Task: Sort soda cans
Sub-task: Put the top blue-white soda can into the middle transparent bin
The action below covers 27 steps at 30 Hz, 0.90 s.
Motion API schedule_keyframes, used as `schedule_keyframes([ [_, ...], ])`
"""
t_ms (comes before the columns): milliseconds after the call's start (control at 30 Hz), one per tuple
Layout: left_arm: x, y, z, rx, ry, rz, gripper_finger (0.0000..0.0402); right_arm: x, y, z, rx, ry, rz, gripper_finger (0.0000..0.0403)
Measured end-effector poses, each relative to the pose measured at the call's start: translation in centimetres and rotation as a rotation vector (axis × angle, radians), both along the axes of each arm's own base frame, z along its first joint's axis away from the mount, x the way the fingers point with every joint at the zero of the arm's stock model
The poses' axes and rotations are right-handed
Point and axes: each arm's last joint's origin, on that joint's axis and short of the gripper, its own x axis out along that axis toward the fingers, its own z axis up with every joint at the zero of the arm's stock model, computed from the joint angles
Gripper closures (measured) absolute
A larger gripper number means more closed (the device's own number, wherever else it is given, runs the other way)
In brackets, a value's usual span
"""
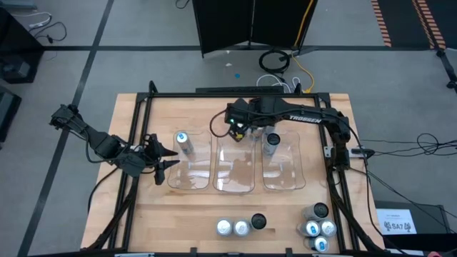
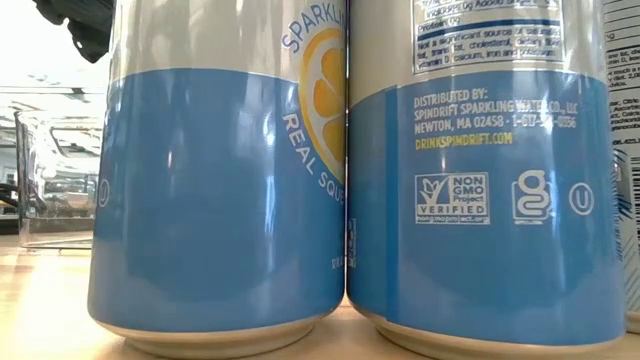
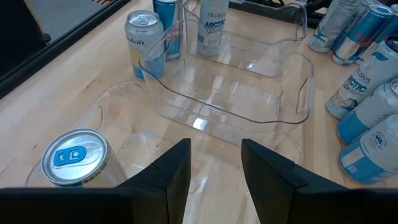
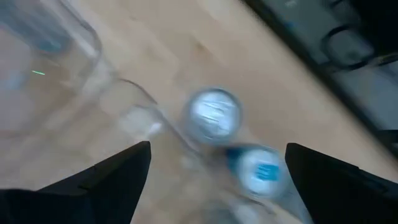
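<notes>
**Soda cans, trays and claws on the table**

Near edge: three cans in a row (image 1: 240, 226), two with bright tops and one with a dark top. To their right, at the near right corner, a cluster of four cans (image 1: 318, 221), some showing blue marks. In the low view two blue-and-white cans (image 2: 220, 180) stand touching, filling the picture.

Middle: three clear trays side by side. Left tray (image 1: 188, 182) holds one upright can (image 1: 183, 142) with a blue mark on top, at its far end. Middle tray (image 1: 235, 178) shows no can on its bare floor. Right tray (image 1: 285, 175) holds one can (image 1: 271, 141) at its far end.

Left claw (image 1: 168, 158): just beside the left tray's outer wall, fingers narrowly apart, holding nothing.

Far side: right claw (image 1: 240, 130) over the far end of the middle tray, fingers spread wide, empty; its wrist view is blurred, with two can tops between the fingers.
</notes>
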Motion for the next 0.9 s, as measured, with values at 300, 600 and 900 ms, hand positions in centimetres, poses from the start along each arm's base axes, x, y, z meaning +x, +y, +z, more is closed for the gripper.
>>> schedule_keyframes([
  [300, 0.0, 0.0, 0.0, 0.0, 0.001, 0.0, 0.025, 0.5, -6.1, -2.1, 0.172, -0.034, -0.102, 0.0037],
  [600, 0.0, 0.0, 0.0, 0.001, 0.001, 0.0, 0.025, 1.5, -7.9, -5.7, 0.243, 0.07, -0.084, 0.0037],
  [900, 0.0, 0.0, 0.0, 0.001, 0.001, 0.001, 0.025, 2.8, -8.1, -8.4, 0.276, 0.132, -0.04, 0.0037],
])
